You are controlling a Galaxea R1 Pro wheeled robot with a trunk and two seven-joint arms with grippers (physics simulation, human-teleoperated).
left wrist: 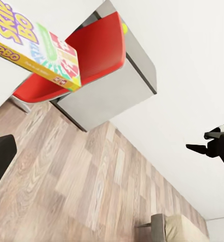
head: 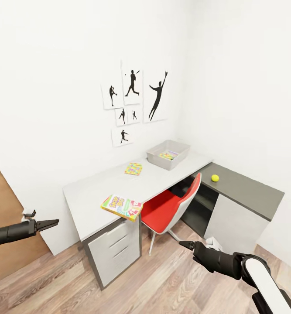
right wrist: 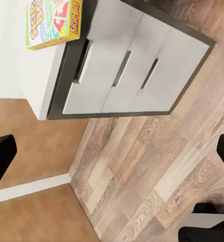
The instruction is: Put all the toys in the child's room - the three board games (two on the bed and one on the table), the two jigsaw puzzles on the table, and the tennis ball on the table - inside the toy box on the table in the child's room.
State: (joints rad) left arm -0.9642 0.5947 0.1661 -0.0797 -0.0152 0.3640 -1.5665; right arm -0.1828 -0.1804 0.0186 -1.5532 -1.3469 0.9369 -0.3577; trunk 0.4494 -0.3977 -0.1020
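Toy box [head: 168,155] sits on corner table [head: 97,192], wood floor [head: 162,279].

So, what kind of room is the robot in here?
Most likely a child's bedroom or study corner. An L-shaped desk with a red chair stands against the wall, a colourful board game and a tennis ball lie on it, and sports silhouette posters hang above.

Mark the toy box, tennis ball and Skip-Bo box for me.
toy box [head: 155,158]: head view, front wall of the grey bin.
tennis ball [head: 215,178]: head view, middle of the ball.
Skip-Bo box [head: 121,206]: head view, middle of its top face.
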